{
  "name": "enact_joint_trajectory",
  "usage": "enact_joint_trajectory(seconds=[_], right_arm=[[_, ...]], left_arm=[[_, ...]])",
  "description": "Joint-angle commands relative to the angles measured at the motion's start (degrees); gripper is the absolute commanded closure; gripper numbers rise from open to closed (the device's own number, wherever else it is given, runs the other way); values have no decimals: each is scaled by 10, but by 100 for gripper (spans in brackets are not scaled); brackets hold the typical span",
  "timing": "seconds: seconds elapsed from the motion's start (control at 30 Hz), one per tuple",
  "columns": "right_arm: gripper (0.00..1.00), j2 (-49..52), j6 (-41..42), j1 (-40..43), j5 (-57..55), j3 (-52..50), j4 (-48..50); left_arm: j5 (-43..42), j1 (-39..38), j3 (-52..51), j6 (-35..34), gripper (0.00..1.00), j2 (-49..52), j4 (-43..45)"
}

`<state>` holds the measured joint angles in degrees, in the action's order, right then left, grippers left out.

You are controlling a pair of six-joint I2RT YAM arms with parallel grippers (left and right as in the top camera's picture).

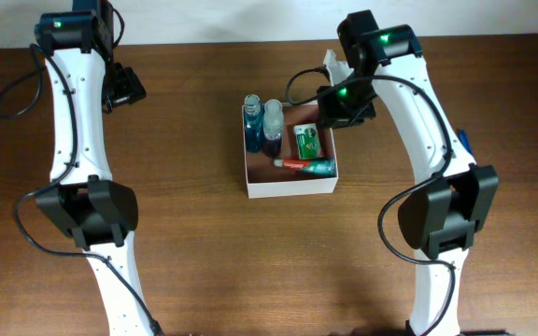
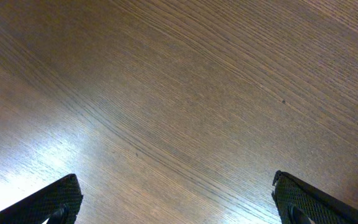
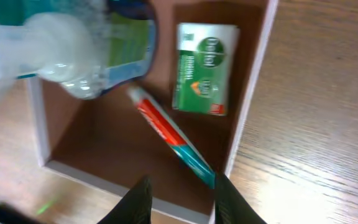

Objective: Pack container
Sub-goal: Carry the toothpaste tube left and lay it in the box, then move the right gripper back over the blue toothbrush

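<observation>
The container, a square shallow box with white walls and a reddish-brown inside, sits at the table's middle. In it are two clear bottles with blue liquid, a small green packet and a red, white and teal tube. My right gripper hovers over the box's far right corner, open and empty. In the right wrist view its fingers are above the container's near wall, with the tube, the packet and a bottle below. My left gripper is open and empty over bare wood.
The brown wooden table surrounds the box. A white object lies just behind the box, partly under the right arm. A small blue thing shows by the right arm's elbow.
</observation>
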<state>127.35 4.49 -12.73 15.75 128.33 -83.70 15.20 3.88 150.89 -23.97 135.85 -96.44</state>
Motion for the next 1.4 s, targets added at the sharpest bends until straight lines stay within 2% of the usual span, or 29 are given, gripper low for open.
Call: enact_joint_trajectory(seconds=[0.0,0.2,0.3,0.4,0.53,0.8,1.07,1.37], right_arm=[[71,-3,6,28,-36,-3,-1],[68,-3,10,97,-36,-3,-9],[61,-3,9,139,-53,-3,-13],[48,-3,9,185,-103,-8,-13],[39,-3,-43,216,-106,-31,-11],[33,-3,-63,240,-180,-127,74],[32,-2,-133,244,-179,-209,159],[33,22,-135,245,-179,-237,200]], left_arm=[[0,2,-1,5,1,-17,0],[0,2,-1,5,1,-17,0],[0,2,-1,5,1,-17,-1],[0,2,-1,5,1,-17,0],[0,2,-1,5,1,-17,0],[0,2,-1,5,1,-17,0],[0,2,-1,5,1,-17,0],[0,2,-1,5,1,-17,0]])
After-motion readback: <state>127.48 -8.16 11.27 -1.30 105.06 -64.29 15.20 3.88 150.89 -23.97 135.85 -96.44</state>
